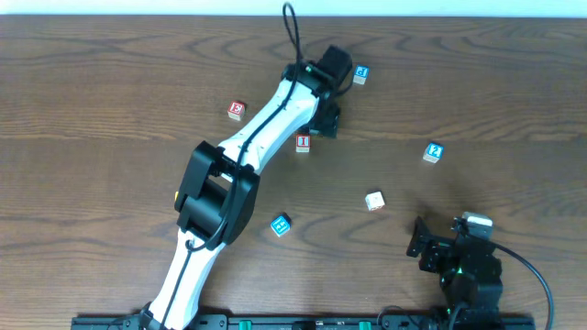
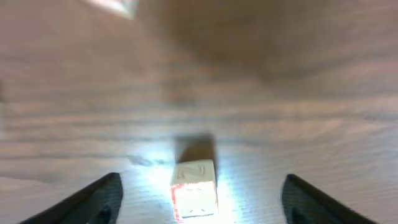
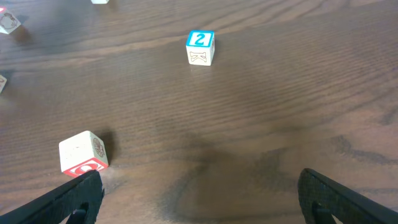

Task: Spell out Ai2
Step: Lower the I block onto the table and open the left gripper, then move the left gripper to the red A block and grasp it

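My left gripper [image 1: 323, 119] is open over the far middle of the table. A red-edged letter block [image 2: 194, 190] lies between its fingers on the table, apart from both; it shows in the overhead view [image 1: 303, 143] as the red "I" block. My right gripper [image 1: 424, 246] is open and empty at the near right. The blue "2" block [image 1: 433, 152] lies ahead of it, also in the right wrist view [image 3: 200, 47]. A red and white block [image 3: 83, 152] lies by its left finger, seen from above too [image 1: 374, 201].
Another red letter block [image 1: 237, 110] lies at the far left of centre. A blue block [image 1: 360, 74] lies near the left wrist and another blue block [image 1: 281, 225] lies beside the left arm's elbow. The table is dark wood.
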You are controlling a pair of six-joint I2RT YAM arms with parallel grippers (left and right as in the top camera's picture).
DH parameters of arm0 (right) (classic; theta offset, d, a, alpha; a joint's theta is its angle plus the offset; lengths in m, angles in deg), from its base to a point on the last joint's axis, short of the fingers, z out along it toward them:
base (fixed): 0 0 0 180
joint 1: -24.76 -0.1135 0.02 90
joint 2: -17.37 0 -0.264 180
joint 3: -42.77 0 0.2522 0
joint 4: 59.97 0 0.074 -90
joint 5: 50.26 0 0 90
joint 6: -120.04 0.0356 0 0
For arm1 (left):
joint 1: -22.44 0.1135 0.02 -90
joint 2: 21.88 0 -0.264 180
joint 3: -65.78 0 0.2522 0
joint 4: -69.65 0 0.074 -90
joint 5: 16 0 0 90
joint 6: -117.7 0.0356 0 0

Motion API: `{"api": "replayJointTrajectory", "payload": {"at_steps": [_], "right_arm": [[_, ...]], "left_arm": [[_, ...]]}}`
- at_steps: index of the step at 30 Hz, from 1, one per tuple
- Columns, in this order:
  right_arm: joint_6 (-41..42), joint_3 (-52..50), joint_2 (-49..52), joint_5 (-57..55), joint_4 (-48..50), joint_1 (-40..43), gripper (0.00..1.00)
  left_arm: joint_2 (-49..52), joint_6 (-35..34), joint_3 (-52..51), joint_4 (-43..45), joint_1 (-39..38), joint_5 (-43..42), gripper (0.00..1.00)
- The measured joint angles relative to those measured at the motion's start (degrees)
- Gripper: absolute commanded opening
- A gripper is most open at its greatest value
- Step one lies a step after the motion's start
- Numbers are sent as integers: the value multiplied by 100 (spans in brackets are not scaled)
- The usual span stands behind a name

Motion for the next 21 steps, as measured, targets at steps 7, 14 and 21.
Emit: {"api": "replayJointTrajectory", "payload": {"at_steps": [7, 14, 21], "right_arm": [[0, 0, 0, 0, 2, 0, 99], [0, 0, 0, -2, 2, 0, 99], [0, 0, 0, 0, 2, 0, 99]], "left_arm": [[0, 879, 525, 365, 33, 911, 94], [0, 1749, 527, 1106, 404, 870, 96], [37, 2345, 525, 1694, 1113, -13, 95]]}}
